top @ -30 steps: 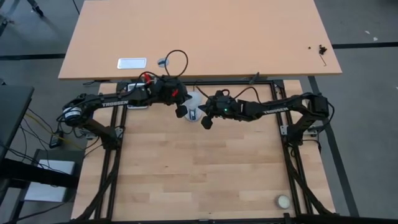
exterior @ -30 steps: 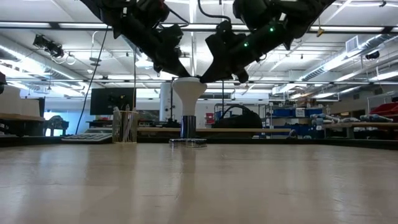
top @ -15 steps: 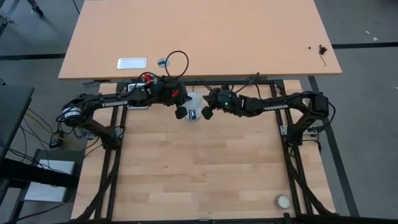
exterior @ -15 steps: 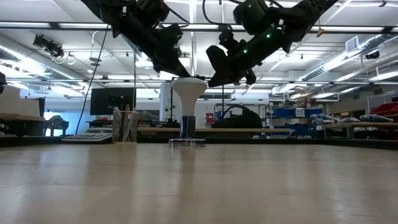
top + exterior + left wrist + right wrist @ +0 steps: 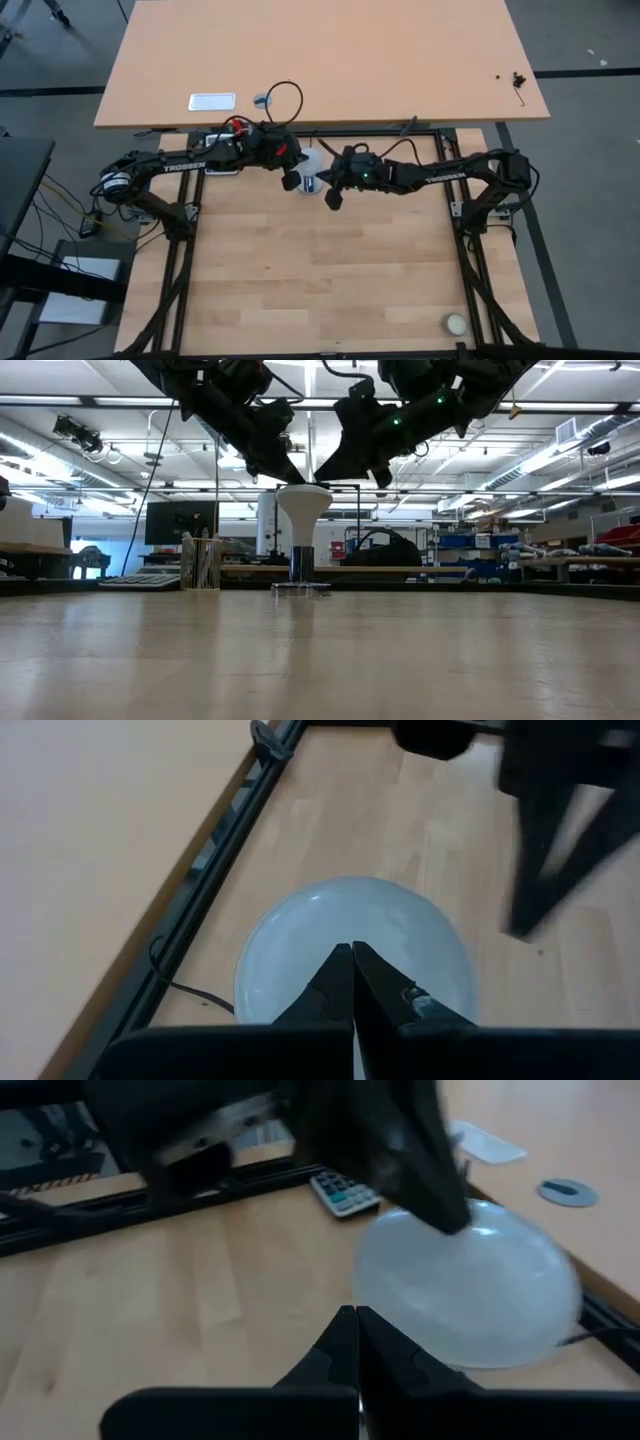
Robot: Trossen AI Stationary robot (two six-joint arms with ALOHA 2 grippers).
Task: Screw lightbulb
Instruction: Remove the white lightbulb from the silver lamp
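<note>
From above, the lightbulb (image 5: 312,170) sits near the far edge of the counter (image 5: 330,280), between the left claw (image 5: 291,180) and right claw (image 5: 333,193); the level view alone shows it upright, globe uppermost, grey base down in a socket (image 5: 301,587), both claws at its top; each wrist view shows fingers pressed together, holding nothing; a cream ball (image 5: 456,324) lies well apart.
</note>
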